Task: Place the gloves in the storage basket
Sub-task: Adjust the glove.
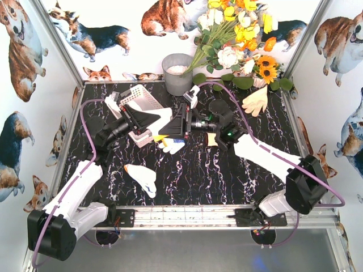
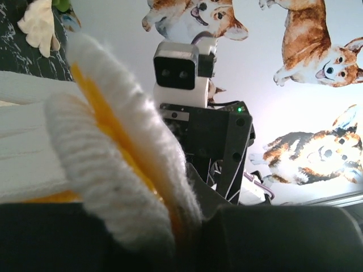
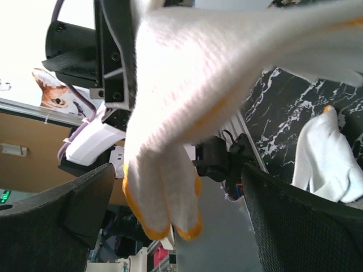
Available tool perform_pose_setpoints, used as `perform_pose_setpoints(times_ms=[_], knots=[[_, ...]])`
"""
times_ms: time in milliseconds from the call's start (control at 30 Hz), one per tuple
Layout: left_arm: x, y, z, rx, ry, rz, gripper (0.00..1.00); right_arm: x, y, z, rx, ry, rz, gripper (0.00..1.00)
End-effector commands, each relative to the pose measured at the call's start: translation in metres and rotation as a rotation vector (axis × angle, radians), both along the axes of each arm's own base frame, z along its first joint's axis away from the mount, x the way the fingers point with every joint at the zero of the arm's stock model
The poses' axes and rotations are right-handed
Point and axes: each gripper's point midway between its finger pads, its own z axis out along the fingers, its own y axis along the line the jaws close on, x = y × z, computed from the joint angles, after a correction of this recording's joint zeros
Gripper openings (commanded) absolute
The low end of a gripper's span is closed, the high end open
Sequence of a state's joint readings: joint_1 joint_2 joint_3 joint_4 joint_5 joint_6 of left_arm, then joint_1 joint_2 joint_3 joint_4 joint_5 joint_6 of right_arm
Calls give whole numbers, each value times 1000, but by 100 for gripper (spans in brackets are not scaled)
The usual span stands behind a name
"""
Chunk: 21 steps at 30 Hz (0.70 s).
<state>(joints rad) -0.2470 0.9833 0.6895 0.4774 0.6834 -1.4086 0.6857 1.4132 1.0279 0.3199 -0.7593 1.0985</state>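
One white glove w/ orange trim point(image 2: 113, 170) is pinched in my left end effector point(image 2: 176, 238), jaws nearly closed on it, above the middle of the surface point(image 1: 198, 181). My right end effector point(image 3: 178, 218) stands wide, one finger each side of the hanging glove. Storage basket point(image 1: 142, 97) sits just left of the grip, partly hidden by my left arm. A 2nd glove point(image 1: 142, 179) lies nearer on the surface; a cream one point(image 1: 255, 101) lies far right, by the flowers point(image 1: 238, 28).

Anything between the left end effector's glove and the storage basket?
Nothing loose. The white-and-orange glove hangs from the shut left end effector beside the storage basket. The left arm's own wrist overlaps the basket's near side. The open right end effector flanks the glove.
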Motion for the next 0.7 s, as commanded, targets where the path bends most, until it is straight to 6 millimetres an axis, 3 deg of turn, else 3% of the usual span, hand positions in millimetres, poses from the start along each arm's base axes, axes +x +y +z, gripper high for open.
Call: perform_pose_setpoints(times_ms=[0, 133, 300, 333, 367, 500, 567, 667], knots=[[-8, 0, 8, -36, -29, -34, 0, -4, 8, 46, 107, -96, 52, 91], [-9, 1, 1, -27, -8, -29, 0, -11, 19, 49, 129, -90, 99, 66], [-5, 4, -8, -26, 14, 10, 0, -16, 26, 46, 135, -66, 123, 21], [-3, 6, -12, -25, 21, 22, 7, -15, 27, 44, 124, -58, 121, 7], [-1, 6, -15, -25, 28, 31, 13, -15, 26, 43, 118, -59, 120, 0], [2, 5, -19, -60, 36, 21, 53, -17, 27, 44, 110, -53, 129, 0], [4, 4, -20, -74, 34, 17, 66, -17, 28, 47, 117, -51, 140, 0], [6, 3, -22, -70, 39, 8, 74, -18, 31, 49, 122, -49, 160, 0]])
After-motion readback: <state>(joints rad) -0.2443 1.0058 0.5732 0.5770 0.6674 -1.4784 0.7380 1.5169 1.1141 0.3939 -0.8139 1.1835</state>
